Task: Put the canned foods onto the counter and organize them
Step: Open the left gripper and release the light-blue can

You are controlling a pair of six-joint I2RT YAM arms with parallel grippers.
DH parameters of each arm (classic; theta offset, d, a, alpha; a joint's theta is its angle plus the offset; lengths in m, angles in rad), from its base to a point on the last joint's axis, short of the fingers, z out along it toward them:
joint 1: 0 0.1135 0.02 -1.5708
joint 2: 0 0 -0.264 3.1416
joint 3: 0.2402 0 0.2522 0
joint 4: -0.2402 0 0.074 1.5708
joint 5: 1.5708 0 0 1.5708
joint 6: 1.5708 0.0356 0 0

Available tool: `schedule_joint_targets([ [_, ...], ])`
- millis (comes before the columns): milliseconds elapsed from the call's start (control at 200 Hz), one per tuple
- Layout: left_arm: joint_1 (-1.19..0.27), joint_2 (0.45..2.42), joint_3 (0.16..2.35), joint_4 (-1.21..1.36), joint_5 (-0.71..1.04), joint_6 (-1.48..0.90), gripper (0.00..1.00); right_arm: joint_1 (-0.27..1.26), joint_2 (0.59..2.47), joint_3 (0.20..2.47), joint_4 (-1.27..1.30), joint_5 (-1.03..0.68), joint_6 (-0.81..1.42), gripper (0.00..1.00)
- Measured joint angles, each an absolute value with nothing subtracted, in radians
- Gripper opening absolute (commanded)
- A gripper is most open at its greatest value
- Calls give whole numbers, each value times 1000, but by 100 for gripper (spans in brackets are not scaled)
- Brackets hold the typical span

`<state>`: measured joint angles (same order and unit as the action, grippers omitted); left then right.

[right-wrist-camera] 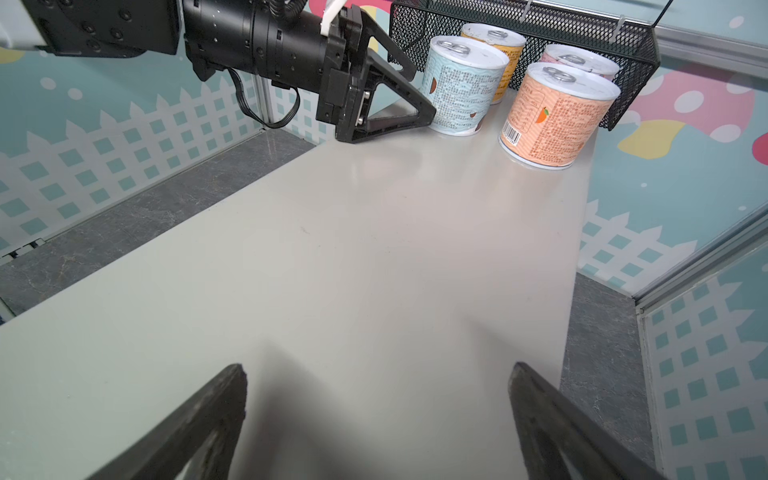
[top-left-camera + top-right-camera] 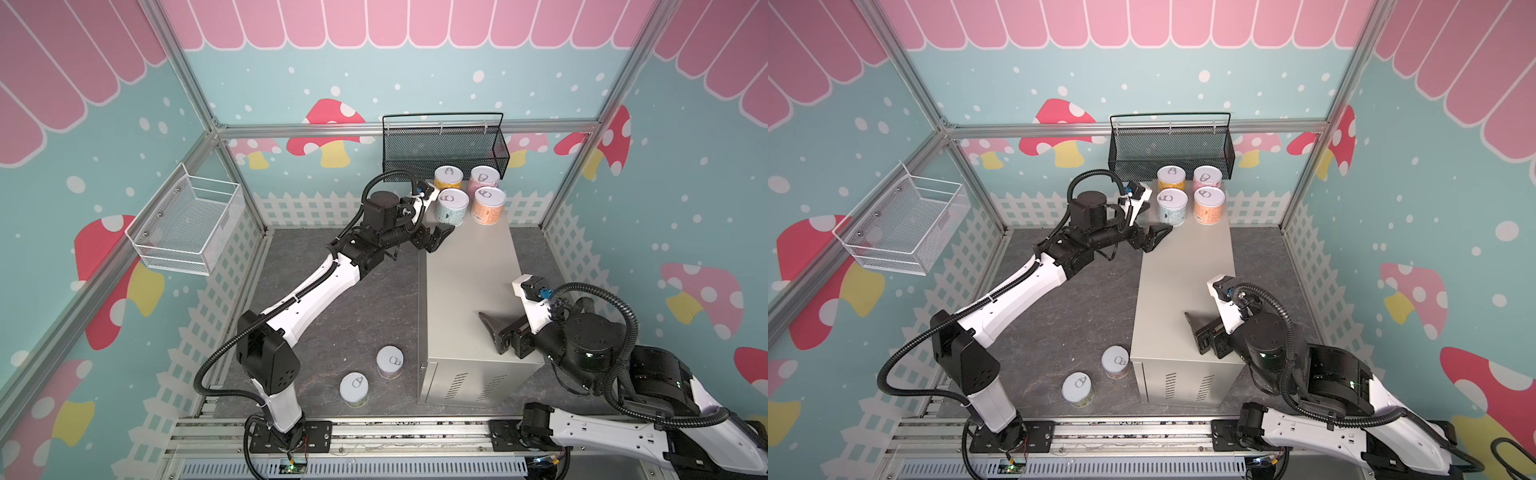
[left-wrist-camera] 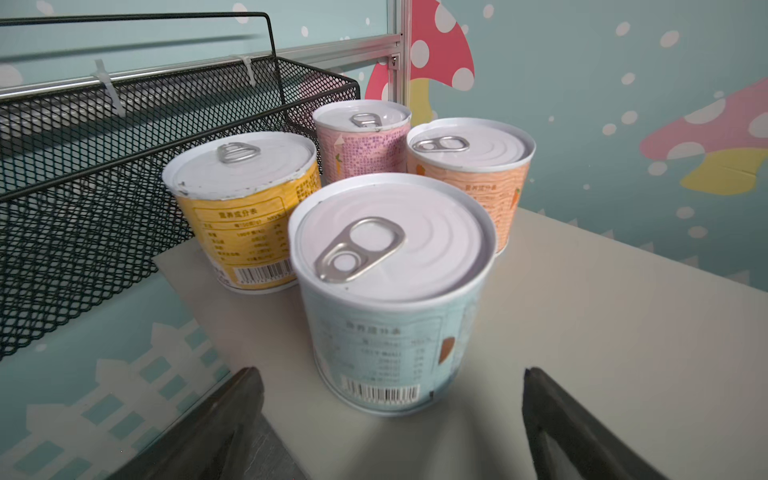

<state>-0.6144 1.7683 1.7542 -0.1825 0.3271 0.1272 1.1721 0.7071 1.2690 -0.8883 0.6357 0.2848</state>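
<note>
**Top views: the two floor cans lie at 7 o'clock from the open left gripper**

In both top views, four short cylindrical cans stand upright in a two-by-two block at the 12 o'clock end of the tall beige-grey metal counter (image 2: 465, 282). The yellow-labelled can (image 2: 448, 176) and the pink-labelled can (image 2: 484, 178) are at the back, close to the black mesh basket (image 2: 444, 145). The light-blue-labelled can (image 2: 452, 206) and the orange-labelled can (image 2: 489, 205) are in front.

The left gripper (image 2: 440, 237) hangs with its jaws spread and nothing between them, at the 7 o'clock side of the light blue can. (The right wrist view puts one fingertip right at that can's wall; I cannot tell whether it touches.) The right gripper (image 2: 496, 332), equally wide and empty, hovers over the counter's 5 o'clock end.

Two cans are not yet placed. The pink-white-labelled can (image 2: 390, 361) and the green-labelled can (image 2: 354, 388) stand lids up on the dark grey stone-patterned floor (image 2: 353, 299). Both are well apart from the left gripper, at about its 7 o'clock. The pink-white one is just beside the counter's 8 o'clock corner, and the green one is near it, toward the left arm's base.

Their long axes are vertical, so a level side grasp looks right. The right gripper seems closer across the picture, but the counter's edge and height lie between it and the cans. The left arm has open floor on its own side, so I judge it the likelier one to fetch them.
</note>
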Motion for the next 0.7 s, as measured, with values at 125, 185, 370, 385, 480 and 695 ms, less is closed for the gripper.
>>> schedule_joint_targets([
  [125,-614,1767,1755,-190,328,125,95,1172,710,1269,-881,636,282,99],
  [185,-614,1768,1760,-199,324,123,95,1172,713,1269,-878,635,281,99],
  [370,-614,1791,1810,-255,290,120,95,1172,720,1269,-870,635,278,99],
  [385,-614,1795,1816,-258,287,120,95,1172,720,1269,-870,635,278,99],
  [480,-614,1810,1840,-274,279,120,95,1172,720,1269,-870,635,278,99],
  [695,-614,1830,1871,-295,273,120,95,1172,720,1269,-869,635,278,99],
])
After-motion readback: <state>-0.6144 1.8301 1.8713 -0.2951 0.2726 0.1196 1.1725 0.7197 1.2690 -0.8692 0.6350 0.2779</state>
